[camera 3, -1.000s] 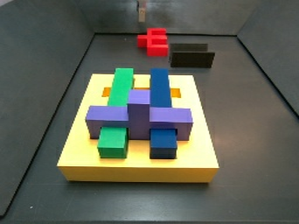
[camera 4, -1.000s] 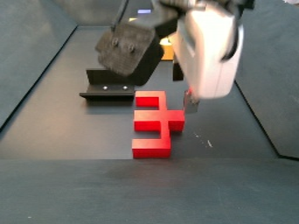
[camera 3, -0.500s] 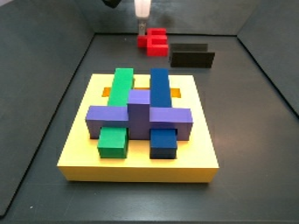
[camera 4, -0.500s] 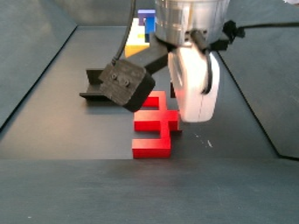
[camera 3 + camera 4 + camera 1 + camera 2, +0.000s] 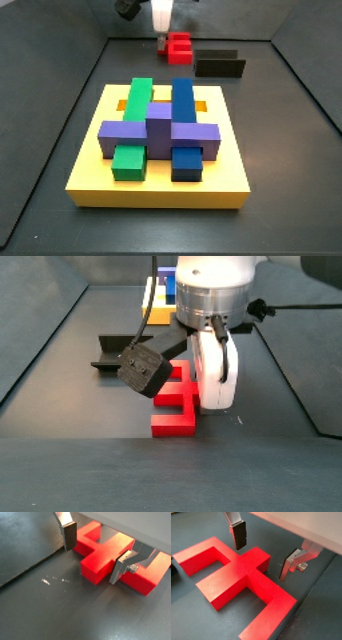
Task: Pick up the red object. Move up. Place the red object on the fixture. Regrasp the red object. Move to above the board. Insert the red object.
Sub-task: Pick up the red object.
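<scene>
1. Red object (image 5: 238, 577) lies flat on the dark floor, w/ the gripper (image 5: 264, 549) low over it. In both wrist views the jaws stand spread, one silver finger (image 5: 237, 532) each side of the central stub, dark pads facing in. Can't tell if the pads touch the red; nothing looks pinched.
2. In a wrist view the gripper (image 5: 95, 552) straddles the stub the same way; the red object (image 5: 113, 559) fills the gap betw. the plates, and a few pale scuff marks (image 5: 53, 580) show on the floor beside it.
3. In a side view the board (image 5: 160, 175) sits near the camera w/ green, blue & purple blocks (image 5: 158, 125) on it. Well behind it: red object (image 5: 177, 45), then the fixture (image 5: 221, 66) just beside it.
4. In a side view the arm's white body (image 5: 214, 316) hangs over the red object (image 5: 174, 416); fixture (image 5: 123, 356) lies behind it, partly hidden by the wrist.
</scene>
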